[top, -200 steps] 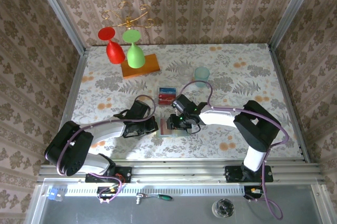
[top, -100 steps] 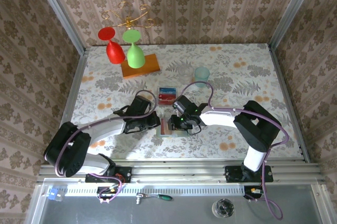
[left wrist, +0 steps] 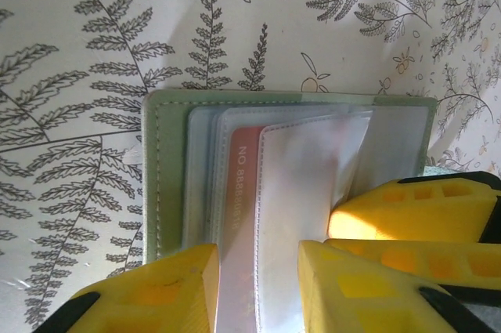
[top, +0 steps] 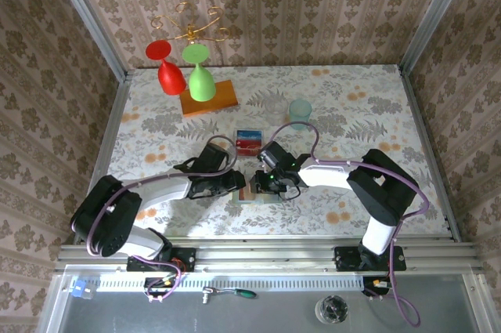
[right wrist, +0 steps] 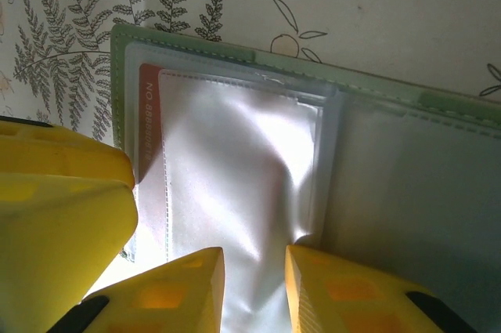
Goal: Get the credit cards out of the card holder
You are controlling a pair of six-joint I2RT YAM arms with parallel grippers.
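The sage-green bifold card holder lies open by the middle of the near edge of the floral surface, clear pockets up; a red plastic card sits tucked in one pocket; the left fingers stand narrowly apart over that card's end; the right fingers show a narrow gap astride a clear sleeve, whether pinching it I cannot tell; loose red and blue cards lie stacked nearer the surface's centre.
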